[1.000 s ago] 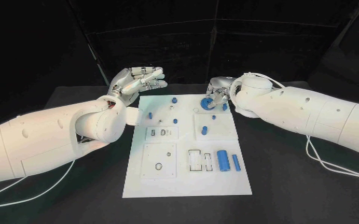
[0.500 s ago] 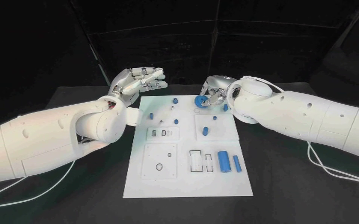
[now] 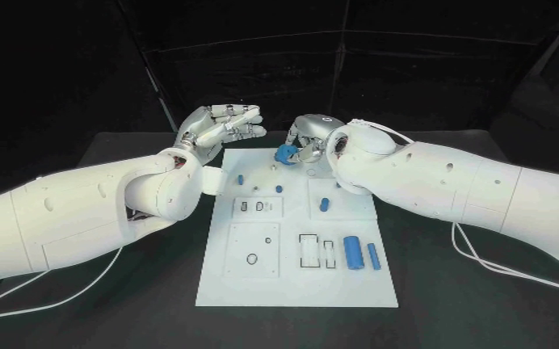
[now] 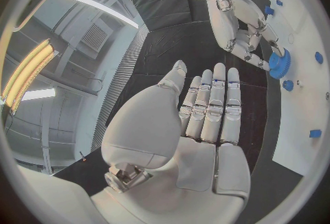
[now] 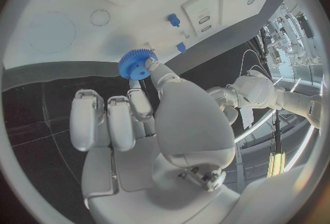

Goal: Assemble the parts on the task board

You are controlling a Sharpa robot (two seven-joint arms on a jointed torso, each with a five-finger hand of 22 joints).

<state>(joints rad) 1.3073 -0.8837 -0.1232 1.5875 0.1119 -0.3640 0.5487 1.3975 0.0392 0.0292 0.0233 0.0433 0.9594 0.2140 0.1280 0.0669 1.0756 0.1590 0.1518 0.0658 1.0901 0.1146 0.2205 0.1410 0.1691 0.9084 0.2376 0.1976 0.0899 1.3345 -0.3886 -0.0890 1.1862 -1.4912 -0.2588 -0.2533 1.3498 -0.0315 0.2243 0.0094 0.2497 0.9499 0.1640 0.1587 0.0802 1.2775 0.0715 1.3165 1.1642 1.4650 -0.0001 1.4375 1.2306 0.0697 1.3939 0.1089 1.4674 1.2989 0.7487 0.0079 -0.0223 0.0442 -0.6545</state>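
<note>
Right hand (image 3: 305,140) pinches a blue gear (image 3: 287,153) at its fingertips, other fingers partly curled; gear sits above the far end of the task board (image 3: 292,284), near the middle of that edge, toothed rim visible in the right wrist view (image 5: 137,64) and the left wrist view (image 4: 279,63). The gear is lifted clear of the board. Left hand (image 3: 216,129) is raised off the surface just beyond the board's far left corner, holding nothing, fingers straight and side by side, thumb out to the side (image 4: 206,111). On the board: small blue peg (image 3: 240,178) and another (image 3: 279,188) in the far section, blue peg (image 3: 325,202) on the raised square plate right of centre. Near end: thick blue cylinder (image 3: 353,252) lying flat, thinner blue rod (image 3: 374,255) just beside it, both right of a rectangular slot (image 3: 306,250). Oval ring outline (image 3: 253,259) on the near left plate. Black surface (image 3: 466,300) under everything.
</note>
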